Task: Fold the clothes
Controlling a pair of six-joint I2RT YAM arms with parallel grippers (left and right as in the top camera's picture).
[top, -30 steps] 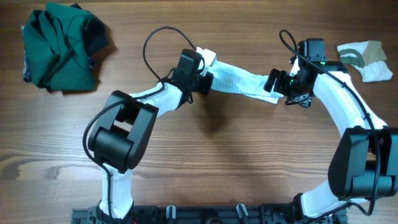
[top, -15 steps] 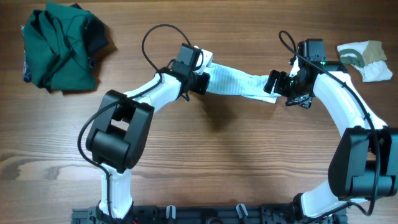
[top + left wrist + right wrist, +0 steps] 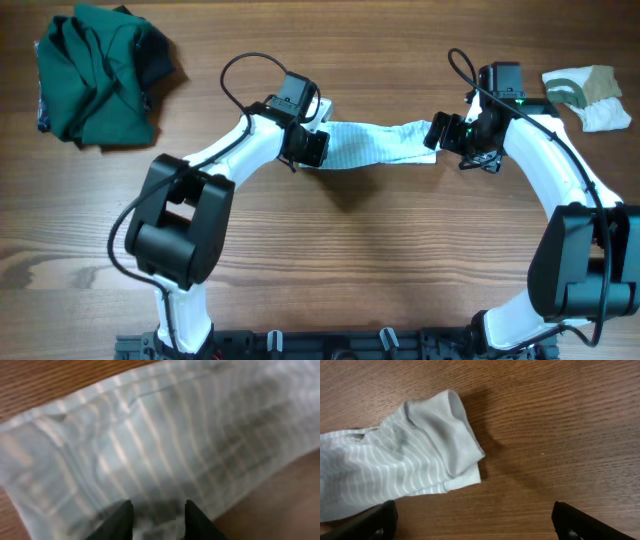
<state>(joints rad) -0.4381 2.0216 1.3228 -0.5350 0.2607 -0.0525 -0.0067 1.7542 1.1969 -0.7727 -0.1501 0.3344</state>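
1. Overhead first: the striped garment (image 3: 375, 143), pale blue and white, lies stretched in a band across the middle of the wooden table (image 3: 350, 270), running between the two arms. The left gripper (image 3: 312, 148) is on its left end, and the right gripper (image 3: 440, 134) sits just at its right end. A dark green garment (image 3: 95, 75) is crumpled at the far left, well apart. A white-and-olive piece (image 3: 588, 95) lies at the far right, beyond the right arm.
2. Left wrist, and it's blurry: striped fabric fills nearly the whole view. The left fingers (image 3: 122, 520) stand parted over the cloth with fabric showing in the gap, so this tool looks released, not pinching.
3. Right wrist: the right fingers (image 3: 380, 519) are spread wide, with only bare wood between them. The garment's turned-over end lies up to the left, clear of both.
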